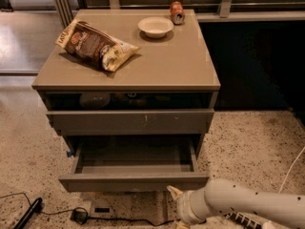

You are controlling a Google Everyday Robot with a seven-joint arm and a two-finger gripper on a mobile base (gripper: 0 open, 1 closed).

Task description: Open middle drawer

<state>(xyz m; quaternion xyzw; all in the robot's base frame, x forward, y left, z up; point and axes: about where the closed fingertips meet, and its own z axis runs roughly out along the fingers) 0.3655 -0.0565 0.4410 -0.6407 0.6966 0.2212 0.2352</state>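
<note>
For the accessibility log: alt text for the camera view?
The middle drawer stands pulled out, its grey inside showing, with the gripper low in front of it, near the floor. A chip bag, white bowl and can sit on the cabinet top.

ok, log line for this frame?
middle drawer: pulled out | gripper: low, just under its front, right of centre; contact unclear | cabinet top: chip bag, bowl, can

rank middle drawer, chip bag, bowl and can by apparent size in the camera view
1. middle drawer
2. chip bag
3. bowl
4. can
The gripper sits at the bottom, below the drawer's front.
</note>
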